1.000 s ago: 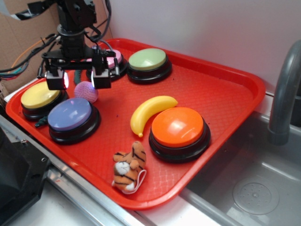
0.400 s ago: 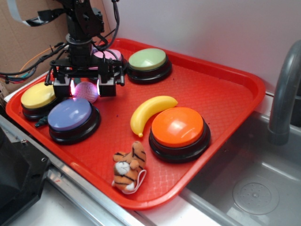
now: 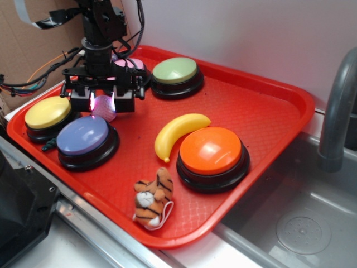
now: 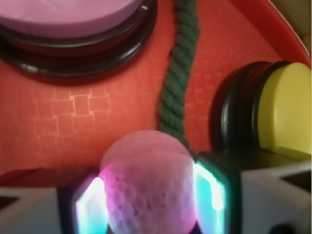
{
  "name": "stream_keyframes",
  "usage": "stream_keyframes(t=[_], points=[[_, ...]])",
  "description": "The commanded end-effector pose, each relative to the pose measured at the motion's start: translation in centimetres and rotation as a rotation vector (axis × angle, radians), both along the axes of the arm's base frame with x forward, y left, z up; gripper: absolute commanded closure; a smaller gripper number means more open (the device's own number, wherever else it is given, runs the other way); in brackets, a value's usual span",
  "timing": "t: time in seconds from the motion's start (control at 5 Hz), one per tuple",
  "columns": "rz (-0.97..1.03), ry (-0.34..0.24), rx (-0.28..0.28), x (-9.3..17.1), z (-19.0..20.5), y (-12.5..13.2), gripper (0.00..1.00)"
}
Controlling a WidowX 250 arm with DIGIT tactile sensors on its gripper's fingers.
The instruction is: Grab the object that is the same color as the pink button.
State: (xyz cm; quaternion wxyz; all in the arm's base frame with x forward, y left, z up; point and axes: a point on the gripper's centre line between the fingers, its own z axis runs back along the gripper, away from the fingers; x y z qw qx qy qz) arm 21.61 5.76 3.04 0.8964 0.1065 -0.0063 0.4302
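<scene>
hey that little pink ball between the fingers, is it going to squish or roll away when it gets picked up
The pink ball looks soft, with a bumpy knitted-looking surface, so it will probably give a little under the fingers. That texture should resist slipping. Being round, it could roll across the red tray if the gripper lets go.

We found no readable text, label, brand, number or sign in either view.
</scene>
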Motion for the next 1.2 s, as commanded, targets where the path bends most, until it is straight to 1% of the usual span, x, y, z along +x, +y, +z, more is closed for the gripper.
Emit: stream_keyframes(t=[0.0,0.2,0.4,0.6,0.8,1.0], points=[[-0.088,-0.102,-0.015,1.8,6.0,-0.2,1.00],[-0.250,-0.142,-0.042,2.2,9.7,-1.5,1.00],[-0.469,-0.168,-0.082,1.9,13.3,-3.1,1.00],[-0.629,-0.137,-0.133,1.9,15.1,-3.9,1.00],[-0.724,-0.152,-0.117,1.6,15.6,-4.7,1.00],[-0.704,-0.140,-0.132,1.5,15.3,-4.4,1.00]])
